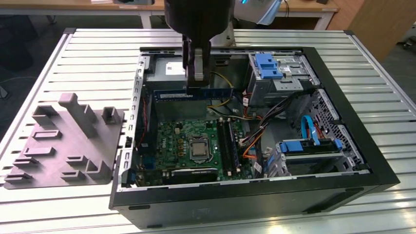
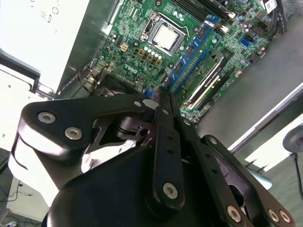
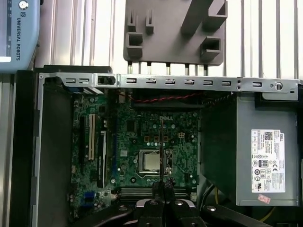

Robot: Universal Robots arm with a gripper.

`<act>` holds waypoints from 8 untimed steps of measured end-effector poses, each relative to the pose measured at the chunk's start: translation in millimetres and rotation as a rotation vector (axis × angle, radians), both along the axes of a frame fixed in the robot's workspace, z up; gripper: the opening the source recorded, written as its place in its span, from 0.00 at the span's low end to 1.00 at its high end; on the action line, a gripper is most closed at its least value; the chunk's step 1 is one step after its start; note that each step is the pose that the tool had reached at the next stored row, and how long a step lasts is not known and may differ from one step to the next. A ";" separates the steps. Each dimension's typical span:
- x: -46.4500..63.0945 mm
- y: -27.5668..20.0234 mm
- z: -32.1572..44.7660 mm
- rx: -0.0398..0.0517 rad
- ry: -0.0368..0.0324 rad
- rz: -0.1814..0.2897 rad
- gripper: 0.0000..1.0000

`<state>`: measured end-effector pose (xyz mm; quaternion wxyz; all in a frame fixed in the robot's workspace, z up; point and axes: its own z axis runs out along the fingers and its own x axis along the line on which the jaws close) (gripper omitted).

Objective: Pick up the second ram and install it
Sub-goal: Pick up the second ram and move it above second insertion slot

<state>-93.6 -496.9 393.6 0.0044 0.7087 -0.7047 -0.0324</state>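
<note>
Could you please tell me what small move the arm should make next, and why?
The gripper, jaws shut on the slim dark-blue circuit-board strip, holds it crosswise to the long black memory slots of the green motherboard. So I would probably rotate the wrist first to line them up.

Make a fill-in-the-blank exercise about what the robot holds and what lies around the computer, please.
1. The black gripper is shut on a slim, flat, dark-____ ram strip.
2. That strip hangs over the ____ motherboard inside the open black computer case.
3. The grey plastic fixture lies outside the case, at the exterior view's ____.
Missing words: blue; green; left.
</note>
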 end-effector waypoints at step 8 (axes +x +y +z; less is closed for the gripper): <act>2.8 5.4 -12.9 0.0000 0.0000 0.015 0.11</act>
